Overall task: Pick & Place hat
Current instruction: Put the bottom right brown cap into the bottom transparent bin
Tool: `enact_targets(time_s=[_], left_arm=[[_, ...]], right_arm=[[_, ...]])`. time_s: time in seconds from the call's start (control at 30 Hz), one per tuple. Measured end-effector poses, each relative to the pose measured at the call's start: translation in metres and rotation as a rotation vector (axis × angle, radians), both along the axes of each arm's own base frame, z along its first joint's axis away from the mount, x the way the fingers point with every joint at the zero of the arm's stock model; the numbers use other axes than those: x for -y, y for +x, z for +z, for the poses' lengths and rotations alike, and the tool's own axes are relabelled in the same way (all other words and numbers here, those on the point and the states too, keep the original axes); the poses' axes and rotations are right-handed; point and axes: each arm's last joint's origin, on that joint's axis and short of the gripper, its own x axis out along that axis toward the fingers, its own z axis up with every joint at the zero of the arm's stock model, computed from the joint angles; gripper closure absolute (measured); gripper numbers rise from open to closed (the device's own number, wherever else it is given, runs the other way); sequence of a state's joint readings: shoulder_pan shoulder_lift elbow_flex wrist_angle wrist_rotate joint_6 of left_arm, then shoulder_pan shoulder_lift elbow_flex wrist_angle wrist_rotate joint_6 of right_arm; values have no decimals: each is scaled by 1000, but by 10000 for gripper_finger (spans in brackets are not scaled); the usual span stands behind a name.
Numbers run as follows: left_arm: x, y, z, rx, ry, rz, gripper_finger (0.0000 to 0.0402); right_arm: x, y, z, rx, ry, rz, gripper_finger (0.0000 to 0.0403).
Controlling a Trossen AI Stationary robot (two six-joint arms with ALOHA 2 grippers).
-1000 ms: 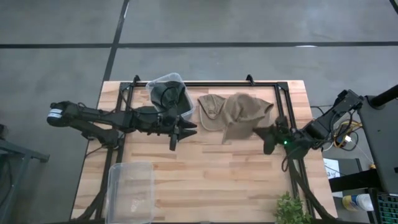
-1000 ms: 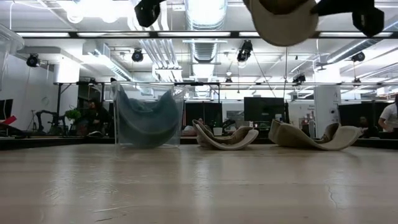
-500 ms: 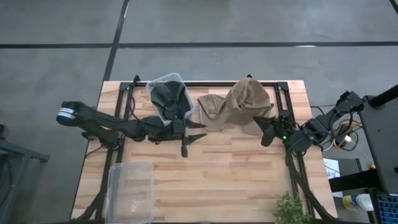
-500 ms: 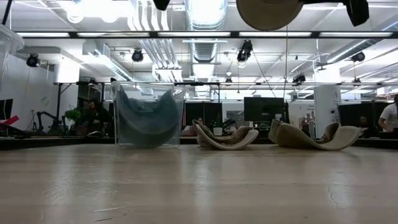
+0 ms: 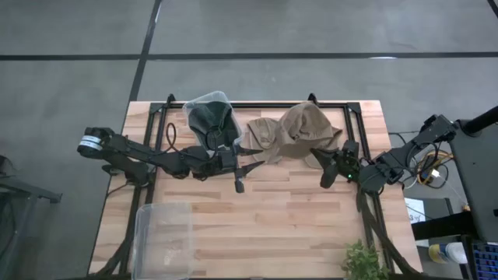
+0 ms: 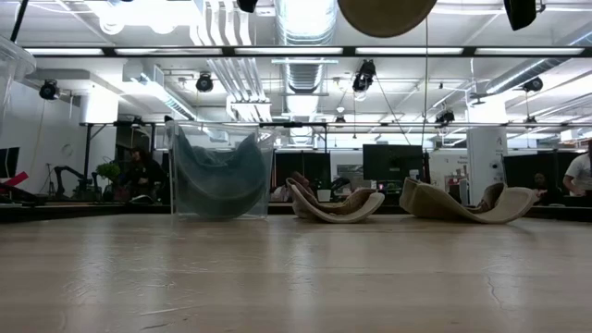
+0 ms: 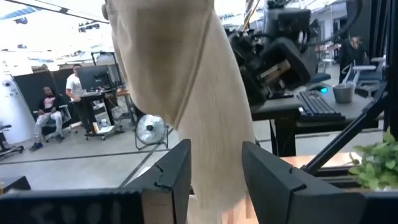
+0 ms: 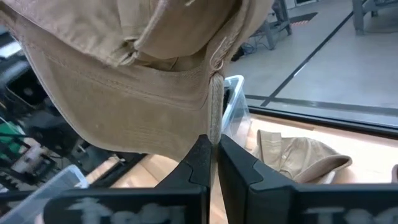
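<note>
Hat up off the counter, pinched at its edge strap by the fully shut jaws of the right arm, crown standing above the grip and high over the far half of the boards. Carry step in hand, by the look of it: pick done, place not yet made.

Nearest the front edge, an empty clear bin at the left corner and a small plant at the right. Mid-counter, jaws of the left arm partly open and holding nothing, aimed across at the raised cloth but well apart from it. Farther back, a second tan hat lying flat, and beside it to the left a clear bin with a dark hat already inside. Beyond that, only room and distant people.

Next move, as a judgement: swing leftward over the far bin, or pass across to the waiting open jaws; cannot tell which. Either way, keep height over the resting hat, centre above the opening before letting go, and watch for floppy cloth catching the rim.
</note>
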State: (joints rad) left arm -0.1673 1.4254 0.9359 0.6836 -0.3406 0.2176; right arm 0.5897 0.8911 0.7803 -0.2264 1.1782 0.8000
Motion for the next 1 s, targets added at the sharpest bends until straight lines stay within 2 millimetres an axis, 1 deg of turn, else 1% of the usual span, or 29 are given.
enact_targets(time_s=[0.4, 0.7, 1.0], left_arm=[[1, -1, 2, 14, -15, -20, 266], [0, -1, 4, 29, -20, -2, 266], [-5, -3, 3, 28, -52, 152, 268]], right_arm=[[7, 17, -7, -46, -43, -70, 392], [2, 29, -5, -44, -89, -33, 392], [-3, 37, -11, -61, -86, 3, 392]])
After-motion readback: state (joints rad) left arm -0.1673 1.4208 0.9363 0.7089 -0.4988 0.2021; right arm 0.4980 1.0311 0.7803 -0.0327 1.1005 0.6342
